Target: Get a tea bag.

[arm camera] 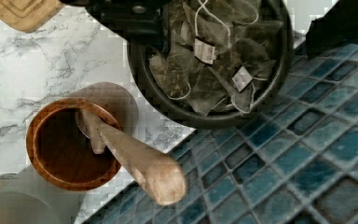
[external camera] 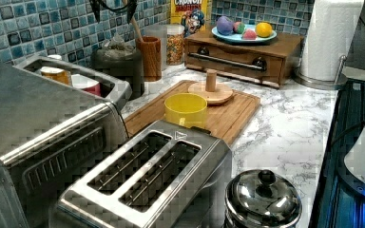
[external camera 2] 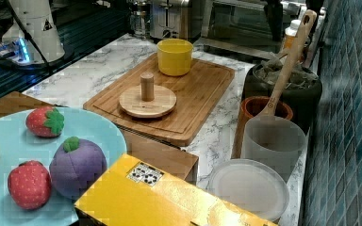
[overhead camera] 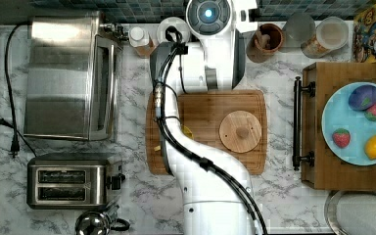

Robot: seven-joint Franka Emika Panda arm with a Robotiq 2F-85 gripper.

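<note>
Several tea bags (arm camera: 205,51) with strings and paper tags lie heaped in a round black jar (arm camera: 214,114) against the blue tiled wall. The heap also shows in the left view as tea bags (external camera: 116,46) and in the right view as tea bags (external camera 2: 283,75). My gripper (arm camera: 233,18) hangs open straight above the jar, one dark finger on each side of its mouth and nothing between them. In the left view the gripper (external camera: 113,9) is well above the jar's rim. In the top view the arm's wrist (overhead camera: 208,17) covers the jar.
A wooden cup (arm camera: 70,144) holding a wooden spoon (arm camera: 135,161) stands right beside the jar. A cutting board (external camera: 233,111) carries a yellow cup (external camera: 185,109) and a wooden lid (external camera: 211,90). Toaster (external camera: 147,180), toaster oven (overhead camera: 68,73), frosted containers (external camera 2: 273,141), fruit plate (overhead camera: 357,122).
</note>
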